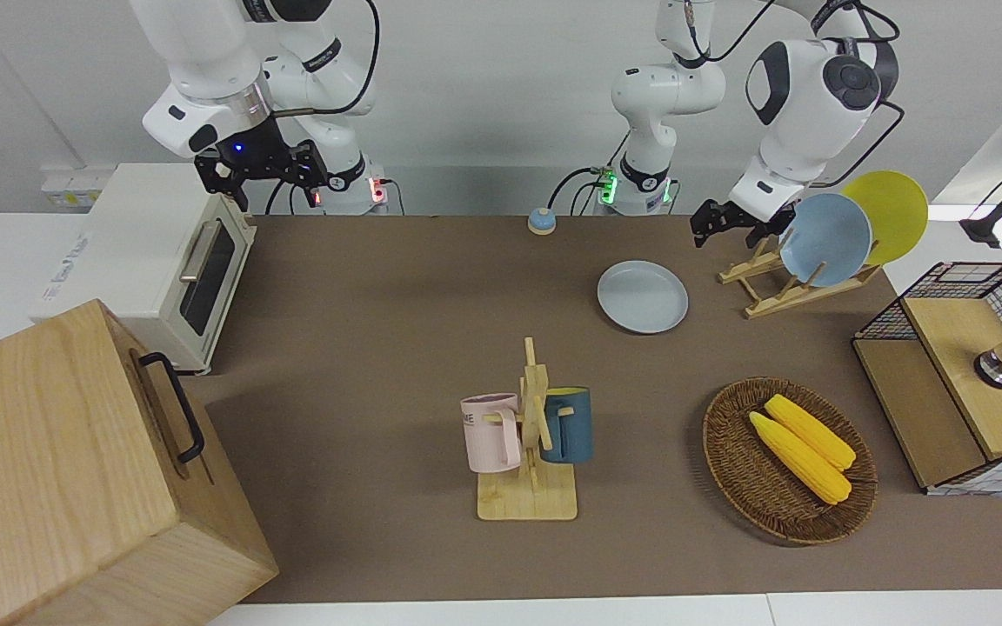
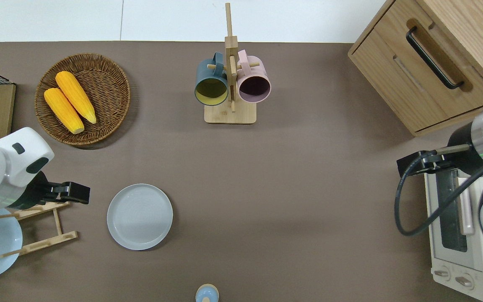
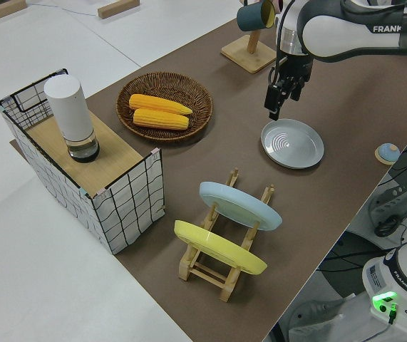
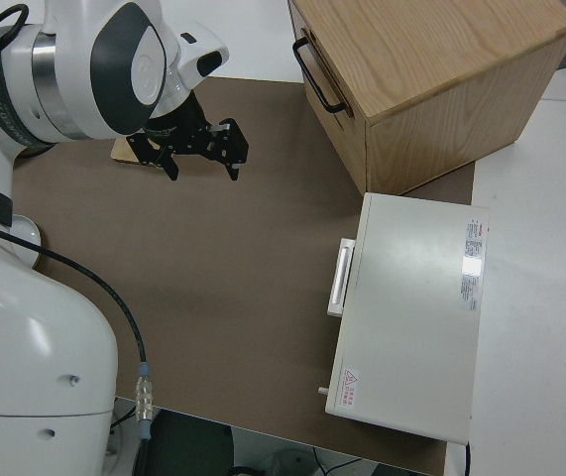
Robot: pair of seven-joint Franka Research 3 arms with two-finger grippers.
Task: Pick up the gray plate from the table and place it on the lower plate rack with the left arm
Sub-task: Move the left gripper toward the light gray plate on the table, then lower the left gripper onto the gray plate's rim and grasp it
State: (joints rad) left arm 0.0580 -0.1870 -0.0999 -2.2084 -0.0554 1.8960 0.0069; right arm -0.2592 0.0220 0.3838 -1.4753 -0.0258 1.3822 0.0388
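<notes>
The gray plate [image 1: 643, 296] lies flat on the brown table; it also shows in the overhead view [image 2: 139, 216] and the left side view [image 3: 293, 142]. The lower plate rack [image 1: 766, 291] stands beside it, toward the left arm's end of the table. A light-blue plate [image 1: 824, 239] and a yellow plate [image 1: 888, 213] stand in the rack's slots. My left gripper [image 2: 80, 193] is open and empty. It hangs over the rack's end that is closest to the gray plate, and it also shows in the left side view [image 3: 274, 105]. My right arm is parked, its gripper [image 4: 203, 167] open.
A wooden mug stand [image 1: 529, 435] with a pink and a blue mug stands mid-table. A wicker basket [image 1: 731, 469] holds two corn cobs. A wire shelf box [image 1: 962, 374], a toaster oven [image 1: 166, 252], a wooden cabinet [image 1: 75, 469] and a small bell [image 1: 541, 221] are around.
</notes>
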